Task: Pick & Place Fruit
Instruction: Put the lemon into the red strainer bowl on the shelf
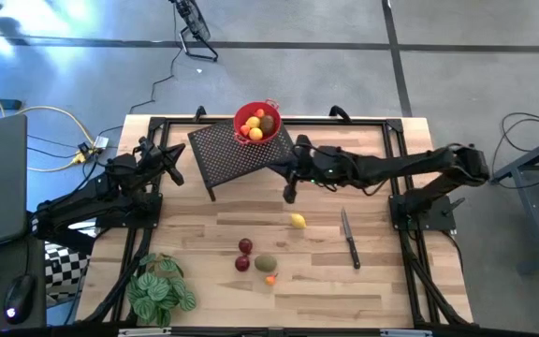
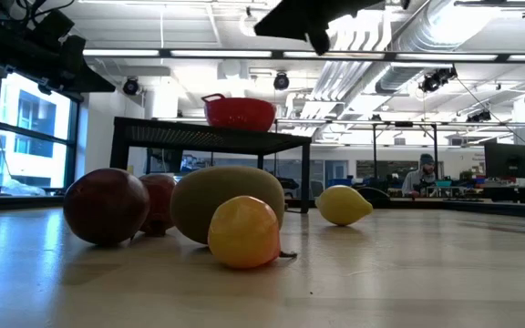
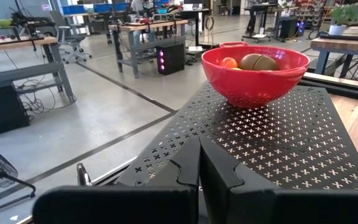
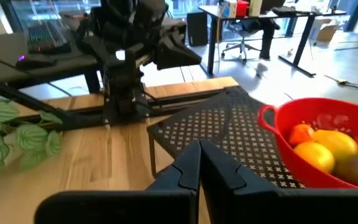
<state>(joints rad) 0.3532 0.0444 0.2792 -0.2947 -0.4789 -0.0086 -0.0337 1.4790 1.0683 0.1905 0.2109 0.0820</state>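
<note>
The red mesh bowl (image 1: 256, 123) is parked on a black perforated stand (image 1: 241, 154) at the far side of the bench (image 1: 391, 281), and it's already got several pieces of fruit in it: orange, yellow and brownish ones can be made out. Five more pieces are left out on the wood: a lemon (image 1: 298, 221) near the middle, then two dark red balls (image 1: 243, 255), an olive-green oval (image 1: 266, 264) and a tiny orange one (image 1: 270, 278) bunched together closer to the front.

The right end effector (image 1: 290, 194) is held above the bench just beside the stand, fingers pressed fully together, nothing gripped. The left end effector (image 1: 177, 176) is off by the stand's left edge, likewise clamped closed and empty.

A knife (image 1: 349, 240) is lying right of the lemon, and a leafy plant (image 1: 160, 290) is sat at the front left corner.
</note>
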